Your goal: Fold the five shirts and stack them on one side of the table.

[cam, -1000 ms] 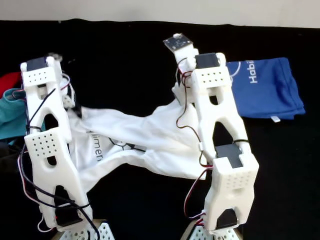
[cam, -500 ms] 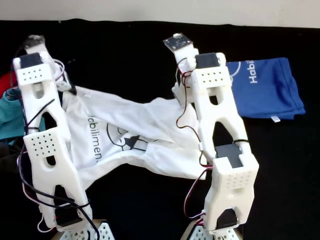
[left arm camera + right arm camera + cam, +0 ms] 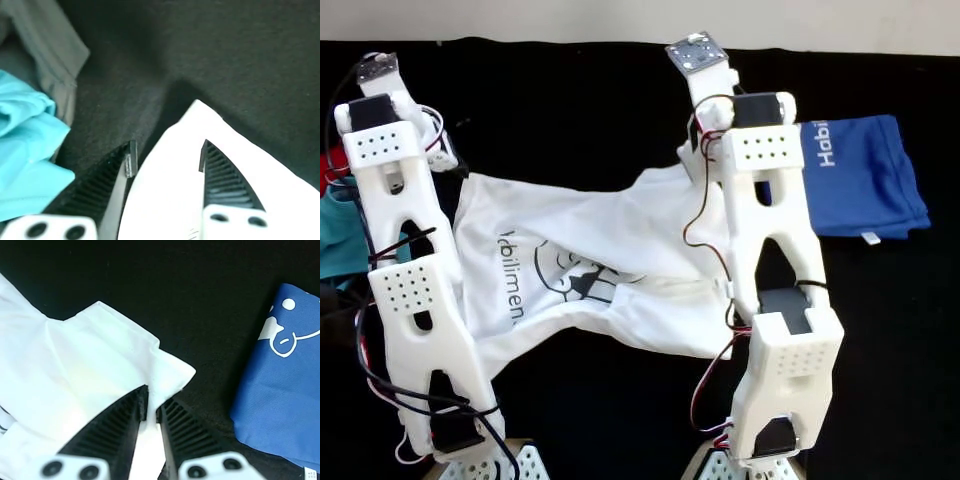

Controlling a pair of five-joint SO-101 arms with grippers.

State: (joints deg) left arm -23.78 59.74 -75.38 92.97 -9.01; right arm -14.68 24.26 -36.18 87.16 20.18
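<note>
Black cloth covers the desk point(image 3: 570, 100).

High view: the white shirt point(image 3: 620, 250) lies spread and rumpled between the two arms, not yet folded. A blue shirt point(image 3: 860, 180) lies folded at the far right, well apart from it. A teal shirt point(image 3: 340, 230) and a red shirt point(image 3: 332, 165) are heaped at the left edge.

Left wrist view: the left claw point(image 3: 166, 150) stands wide, astride a corner of the white shirt. Whether it bears on the cloth is unclear. A grey garment point(image 3: 55, 55) lies by the teal one.

Right wrist view: the right claw point(image 3: 152, 400) is narrow, pinching the white shirt's edge near its corner.

Assessment: one shirt appears done, one is in hand, and apparently three are outstanding.
</note>
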